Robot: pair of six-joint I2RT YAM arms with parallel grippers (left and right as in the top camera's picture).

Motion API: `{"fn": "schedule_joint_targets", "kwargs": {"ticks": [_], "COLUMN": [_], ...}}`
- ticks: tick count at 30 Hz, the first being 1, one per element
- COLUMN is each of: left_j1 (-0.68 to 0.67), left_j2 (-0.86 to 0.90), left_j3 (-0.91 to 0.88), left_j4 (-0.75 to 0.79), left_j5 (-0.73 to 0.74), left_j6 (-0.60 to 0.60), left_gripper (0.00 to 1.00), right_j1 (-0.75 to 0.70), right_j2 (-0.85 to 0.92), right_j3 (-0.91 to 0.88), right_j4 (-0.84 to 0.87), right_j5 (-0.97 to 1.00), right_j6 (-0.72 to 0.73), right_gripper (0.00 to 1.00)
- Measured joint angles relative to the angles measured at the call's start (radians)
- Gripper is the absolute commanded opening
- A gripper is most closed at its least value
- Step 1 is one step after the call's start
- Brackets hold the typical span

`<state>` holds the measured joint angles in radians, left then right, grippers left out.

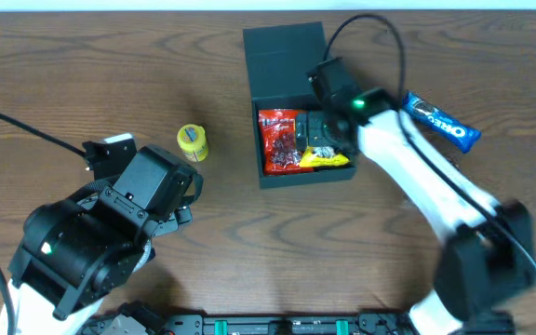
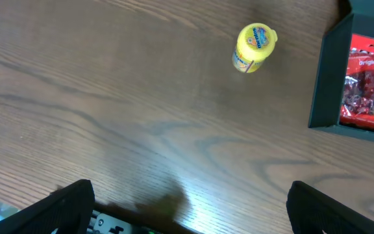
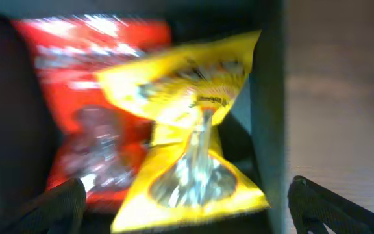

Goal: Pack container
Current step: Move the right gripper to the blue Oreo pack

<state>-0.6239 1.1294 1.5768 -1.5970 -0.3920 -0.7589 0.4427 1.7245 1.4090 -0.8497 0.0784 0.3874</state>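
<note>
Currently I am cataloguing what is lying within reach.

Item one, the container [image 1: 285, 58]: a dark matte square box, sitting at the far middle of the tabletop [image 1: 82, 65], its hinged lid lying open and flat behind it. I am judging it to be light, with stiff cardboard walls that would dent under a hard pinch. The matte skin is unlikely to be slipping. I am rating the free edge of the lid as the best place to take hold, or else the rim of a side wall.

Item two, a red packet [image 1: 280, 140], lying in the box's left half.

Item three, a yellow packet [image 3: 187, 130], lying in the right half and partly overlapping the red one. It is looking crinkly, soft and slick.

Item four, a blue packet [image 1: 440, 121], lying on the tabletop just right of the box.

Item five, a small yellow tub [image 2: 254, 47], standing upright left of the box.

Right jaws: I am holding them spread wide over the yellow packet, gripping nothing, though the wrist view is showing blurred.

Left jaws: I am holding them wide apart above bare wood, well clear of the box, carrying nothing.
</note>
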Motion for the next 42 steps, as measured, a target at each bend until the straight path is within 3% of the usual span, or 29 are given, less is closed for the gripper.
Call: {"fn": "schedule_joint_targets", "kwargs": {"ticks": [4, 8, 16, 22, 27, 32, 42], "left_j1": [0.0, 0.0, 0.0, 0.0, 0.0, 0.0, 0.0], "left_j2": [0.0, 0.0, 0.0, 0.0, 0.0, -0.001, -0.001], "left_j3": [0.0, 0.0, 0.0, 0.0, 0.0, 0.0, 0.0], "left_j4": [0.0, 0.001, -0.005, -0.008, -0.008, -0.008, -0.002], "left_j5": [0.0, 0.0, 0.0, 0.0, 0.0, 0.006, 0.012], "left_j6": [0.0, 0.0, 0.0, 0.0, 0.0, 0.0, 0.0], "left_gripper": [0.95, 0.95, 0.95, 0.95, 0.95, 0.95, 0.95], "right_j1": [0.0, -0.055, -0.142, -0.152, -0.288, -0.509, -0.692], "right_j2": [-0.296, -0.454, -0.604, -0.671, -0.555, -0.341, 0.11], "right_j3": [0.047, 0.052, 0.051, 0.051, 0.1, 0.264, 0.391], "right_j4": [-0.063, -0.175, -0.316, -0.254, -0.211, -0.284, -0.294], "right_j5": [-0.053, -0.052, 0.023, 0.08, 0.088, -0.078, -0.264], "right_j6": [-0.227, -0.44, -0.552, -0.647, -0.829, -0.99, -1.116], "right_gripper": [0.99, 0.99, 0.99, 0.99, 0.99, 0.99, 0.99]}}
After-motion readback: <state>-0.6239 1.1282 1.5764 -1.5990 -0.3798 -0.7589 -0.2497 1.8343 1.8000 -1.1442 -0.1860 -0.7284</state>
